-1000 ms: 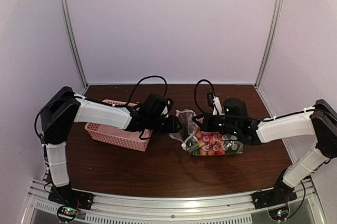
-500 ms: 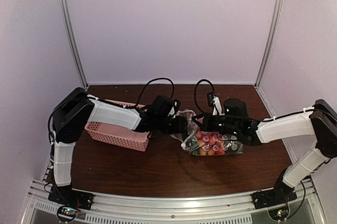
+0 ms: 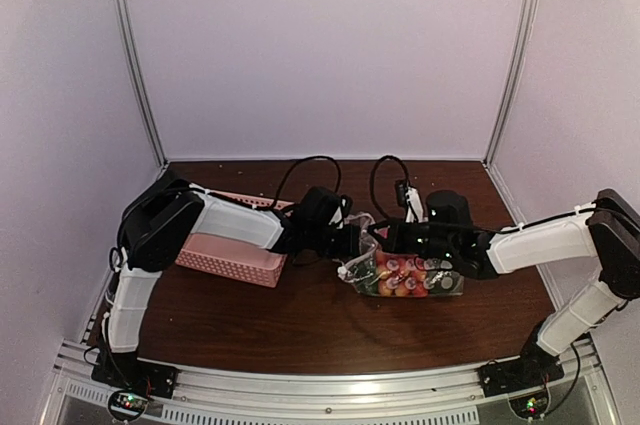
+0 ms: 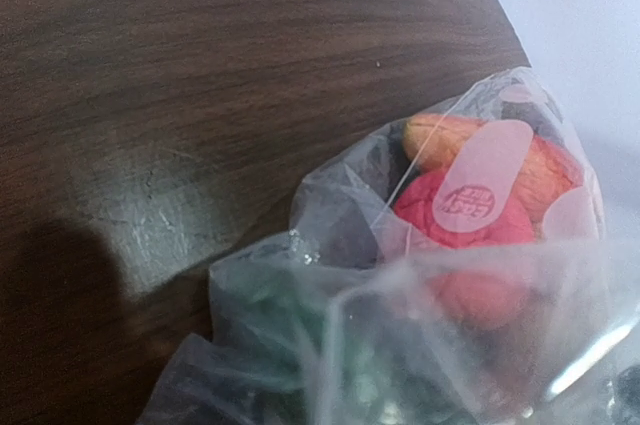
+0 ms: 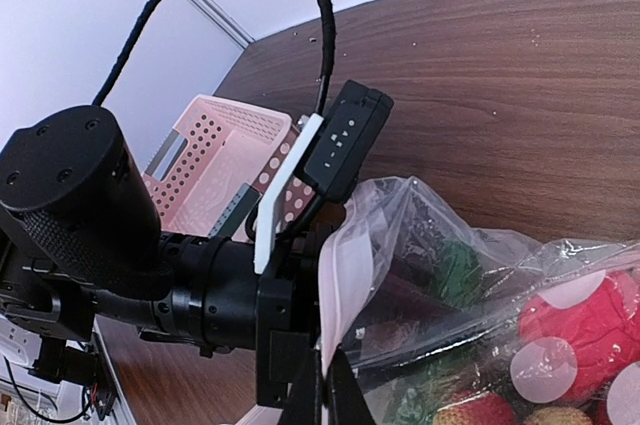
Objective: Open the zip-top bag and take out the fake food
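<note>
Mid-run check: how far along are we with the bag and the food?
Done: the right end effector is shut on the edge of the zip-top bag. In hand: the left end effector sits at the bag's mouth. Left: the fake food is inside the bag.

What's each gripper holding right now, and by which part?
Right gripper pinches the clear polka-dot plastic zip-top bag at its mouth edge; left gripper: cannot tell.

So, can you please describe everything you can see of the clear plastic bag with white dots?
The clear, crinkly plastic zip-top bag with white dots lies on the dark wooden table, right of centre, its mouth end raised and crumpled. Red, orange and green plastic foods show through it. The right hand is shut on its raised edge; the left hand meets the mouth, whether gripping I cannot tell.
</note>
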`<state>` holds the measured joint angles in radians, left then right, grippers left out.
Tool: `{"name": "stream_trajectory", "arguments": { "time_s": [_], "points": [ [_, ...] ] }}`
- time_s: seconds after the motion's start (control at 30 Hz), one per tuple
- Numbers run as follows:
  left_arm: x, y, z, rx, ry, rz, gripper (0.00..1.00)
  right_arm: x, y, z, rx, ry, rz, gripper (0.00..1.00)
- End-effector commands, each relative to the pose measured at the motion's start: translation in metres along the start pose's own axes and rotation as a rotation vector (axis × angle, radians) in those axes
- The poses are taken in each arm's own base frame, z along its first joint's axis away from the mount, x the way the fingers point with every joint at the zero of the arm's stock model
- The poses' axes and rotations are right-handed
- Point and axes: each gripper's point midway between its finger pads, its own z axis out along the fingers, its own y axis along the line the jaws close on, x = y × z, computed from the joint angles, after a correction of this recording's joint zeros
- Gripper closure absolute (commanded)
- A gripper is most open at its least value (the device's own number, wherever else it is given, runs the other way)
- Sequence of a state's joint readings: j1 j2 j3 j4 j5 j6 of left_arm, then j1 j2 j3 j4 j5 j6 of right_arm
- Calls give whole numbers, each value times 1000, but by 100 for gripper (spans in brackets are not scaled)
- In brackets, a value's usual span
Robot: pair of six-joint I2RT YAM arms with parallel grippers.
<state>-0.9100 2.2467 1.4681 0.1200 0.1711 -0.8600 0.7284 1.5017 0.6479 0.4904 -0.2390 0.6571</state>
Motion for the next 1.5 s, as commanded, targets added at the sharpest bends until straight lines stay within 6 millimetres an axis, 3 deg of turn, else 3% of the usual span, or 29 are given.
{"name": "stream_trajectory", "arguments": {
  "time_s": [0.0, 0.27, 0.63, 0.77, 0.97, 1.37, 1.47],
  "points": [
    [-7, -7, -4, 12, -12, 24, 60, -2, -6, -5, 13, -8, -5, 100],
    [-27, -17, -48, 48, -95, 52, 72, -3, -16, -11, 40, -20, 9, 100],
    [-27, -75, -95, 376, -201, 207, 74, -10, -26, -14, 62, -48, 26, 100],
    [-28, -89, -108, 403, -245, 282, 75, -9, -26, -14, 59, -45, 27, 100],
    [-48, -81, -140, 289, -377, 353, 78, -11, -24, -17, 50, -49, 26, 100],
    [-100, -89, -211, 143, -612, 480, 78, -5, -21, -22, 26, -37, 6, 100],
    [-116, -66, -224, 23, -570, 460, 78, -6, -22, -24, 31, -38, -1, 100]
  ]
}}
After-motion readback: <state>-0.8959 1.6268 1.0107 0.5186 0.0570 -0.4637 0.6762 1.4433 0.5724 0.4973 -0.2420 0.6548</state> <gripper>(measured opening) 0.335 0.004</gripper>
